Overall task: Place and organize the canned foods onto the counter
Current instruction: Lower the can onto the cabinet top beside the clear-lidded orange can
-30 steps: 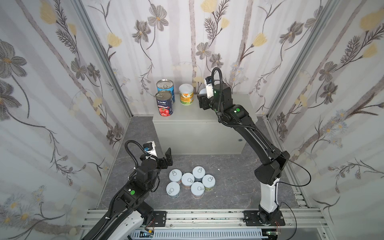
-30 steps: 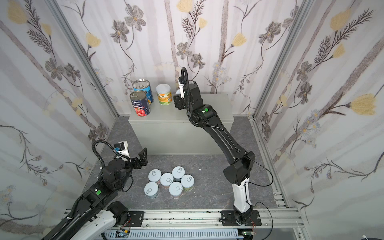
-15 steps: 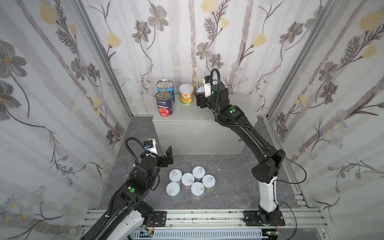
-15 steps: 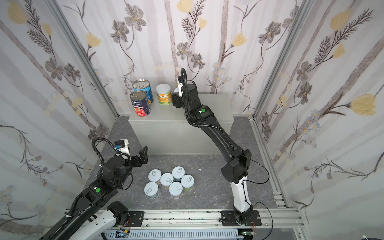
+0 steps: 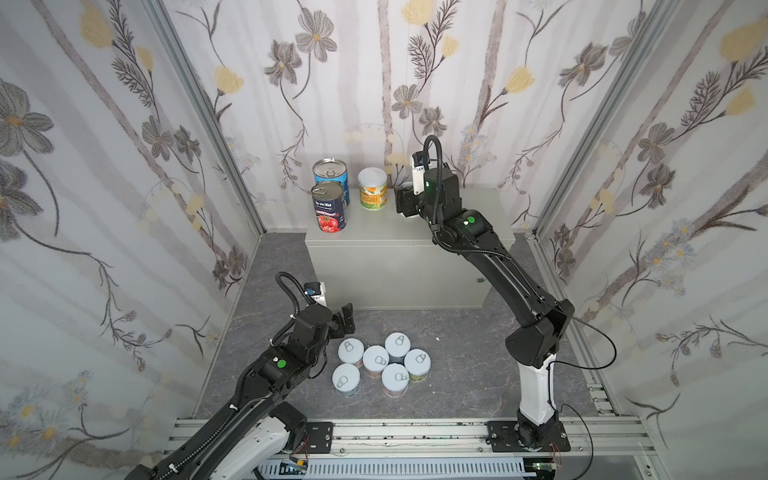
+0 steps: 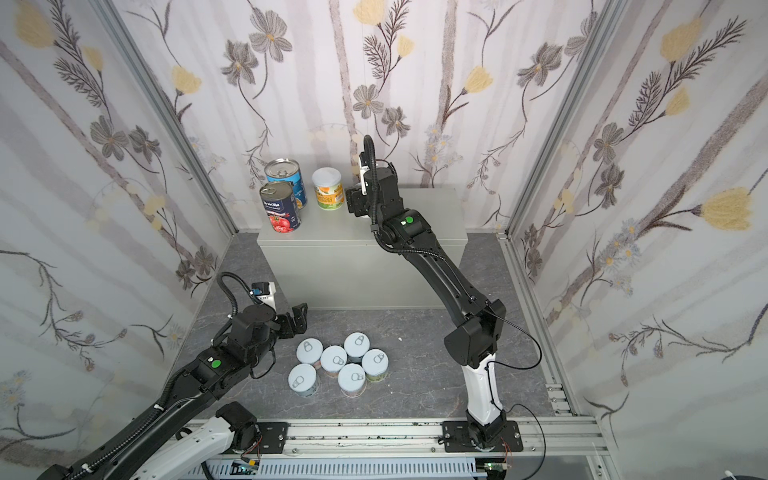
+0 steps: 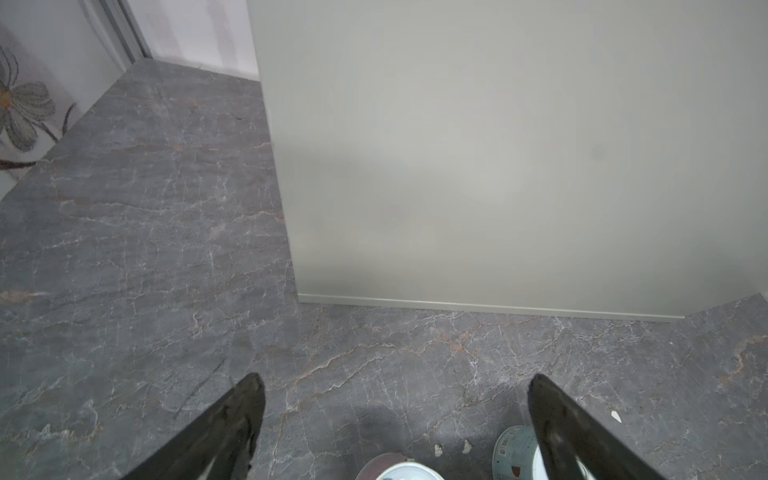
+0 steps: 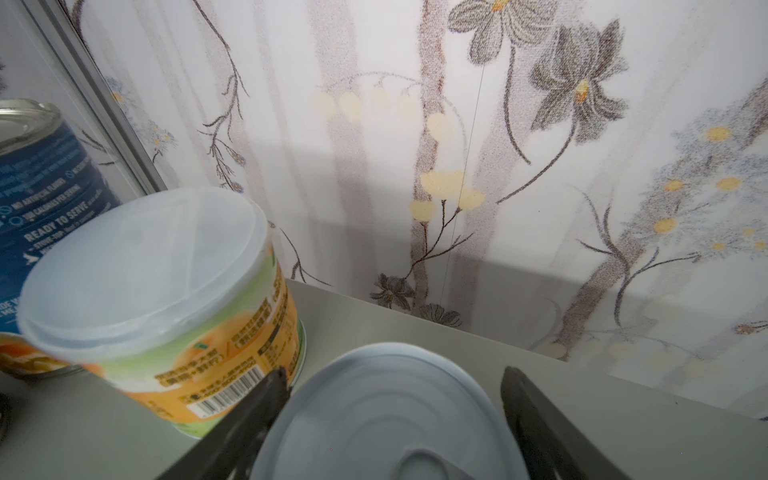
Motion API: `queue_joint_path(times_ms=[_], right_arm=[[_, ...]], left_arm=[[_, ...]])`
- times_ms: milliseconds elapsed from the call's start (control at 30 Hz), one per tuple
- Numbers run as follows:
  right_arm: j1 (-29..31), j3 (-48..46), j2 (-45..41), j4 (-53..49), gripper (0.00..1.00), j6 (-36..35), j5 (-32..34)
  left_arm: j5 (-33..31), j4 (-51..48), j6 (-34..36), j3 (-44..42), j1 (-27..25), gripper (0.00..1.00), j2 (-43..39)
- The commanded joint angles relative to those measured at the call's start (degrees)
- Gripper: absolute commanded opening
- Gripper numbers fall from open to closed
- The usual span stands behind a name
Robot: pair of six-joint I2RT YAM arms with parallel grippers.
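The right gripper (image 8: pixel 393 371) reaches over the counter (image 5: pixel 374 227), one dark finger on each side of a pale can (image 8: pixel 386 419). That can seems to stand on the counter top. Whether the fingers press it or have let go cannot be told: the wrist view is too close, and in both top views the gripper hides the can.

The dark marbled floor (image 5: pixel 457 374) fills the cell. The counter, a light-grey metal box, sits on it against the flowered back wall (image 5: pixel 374 83).

The left gripper (image 7: pixel 395 376) hovers low over the floor, facing the counter's front. Its fingers are spread wide and hold nothing. It sits just beside the floor cans, probably placed there to take the next one.

At the counter's left end stand two tall steel-topped cans, upright. The tomato can (image 5: pixel 329 205) is in front, and the blue can (image 5: pixel 330 174) is just behind it, by the wall. The shorter orange can (image 5: pixel 372 194) stands beside the blue can, also by the wall. The pale can is just beside the orange can, so the row along the back seems to be growing rightward. That leaves the right half of the top bare for more.

Six short cans (image 5: pixel 376 361) with pale pull-tab lids wait upright on the floor in a tight cluster, touching or nearly so. They are within reach of both arms and not yet moved up.
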Motion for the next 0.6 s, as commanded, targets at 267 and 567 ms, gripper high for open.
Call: queue_joint_path(times_ms=[267, 567], right_arm=[[0.05, 0.25, -2.49, -2.74, 0.91, 0.45, -2.02], [-0.06, -6.12, -5.13, -4.11, 0.93, 2.71, -3.13]], left_arm=[[-2.36, -1.98, -3.52, -1.04, 0.25, 1.00, -0.88], [-2.27, -1.81, -3.59, -0.88, 0.41, 1.00, -0.26]])
